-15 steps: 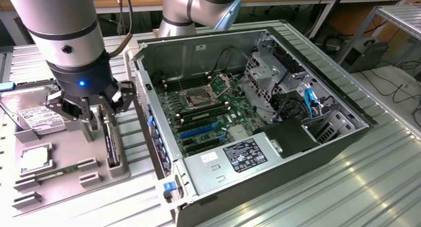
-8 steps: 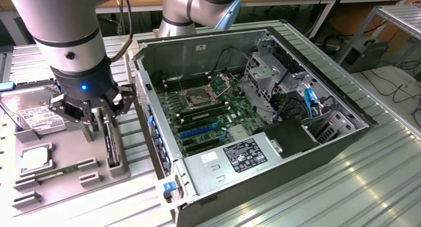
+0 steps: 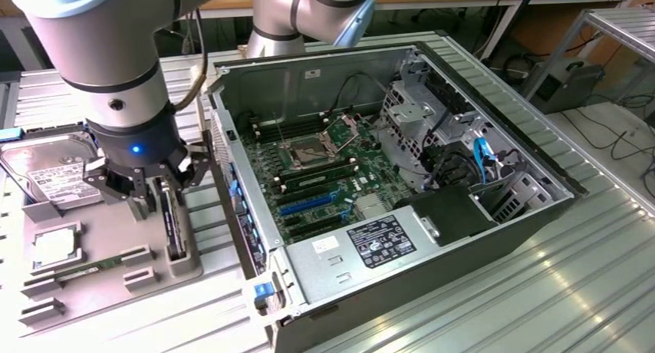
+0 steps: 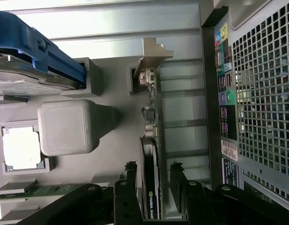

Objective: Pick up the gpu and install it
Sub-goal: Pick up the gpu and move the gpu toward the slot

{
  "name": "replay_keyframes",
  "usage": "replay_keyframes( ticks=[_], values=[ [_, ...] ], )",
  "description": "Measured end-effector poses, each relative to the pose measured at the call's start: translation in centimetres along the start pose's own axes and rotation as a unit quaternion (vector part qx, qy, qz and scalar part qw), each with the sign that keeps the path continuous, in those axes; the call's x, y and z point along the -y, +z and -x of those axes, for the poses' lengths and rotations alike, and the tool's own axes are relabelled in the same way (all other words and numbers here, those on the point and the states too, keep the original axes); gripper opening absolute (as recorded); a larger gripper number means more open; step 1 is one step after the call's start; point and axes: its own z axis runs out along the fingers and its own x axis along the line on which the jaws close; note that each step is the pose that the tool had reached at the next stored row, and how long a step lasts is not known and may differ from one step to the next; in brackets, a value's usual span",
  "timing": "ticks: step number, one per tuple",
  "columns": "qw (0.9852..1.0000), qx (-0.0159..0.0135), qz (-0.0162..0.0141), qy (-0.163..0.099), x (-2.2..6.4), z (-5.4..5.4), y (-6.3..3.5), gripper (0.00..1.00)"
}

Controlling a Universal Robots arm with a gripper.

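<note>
Evidently the gripper sat low over the grey holder tray when I checked my feeds, with its fingers spread to either side of the gpu. The card stood on its long edge in a slot of that tray, its dark body running straight through the gap between the fingers. On the wrist view I made out a thin strip of tray on each side of the gpu — so the jaws were parted, and as far as I could see they gripped nothing. Beyond the fingertips, at the far end of the slot, the card's silver bracket stuck up above the grey plastic.

Off to one side of the fingers lay the tray's other parts: a hard drive with a white label, a square processor in its own recess, and a slim green RAM stick. On the other side of the fingers, just beside the tray, stood the open computer case. Its motherboard was exposed, and the power supply sat at the near end — the perforated rear panel with its coloured ports showed close by on the wrist view.
</note>
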Motion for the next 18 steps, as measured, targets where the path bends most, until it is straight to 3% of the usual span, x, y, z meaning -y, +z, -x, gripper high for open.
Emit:
replay_keyframes(
  ticks=[6,11,18],
  values=[
    [1.0,-0.0015,-0.0002,0.003,0.04,0.0,1.17,0.42],
    [1.0,-0.0038,-0.0005,0.008,0.06,-0.1,1.35,0.42],
    [0.9999,-0.0039,-0.0004,0.015,0.06,-0.1,1.54,0.42]
  ],
)
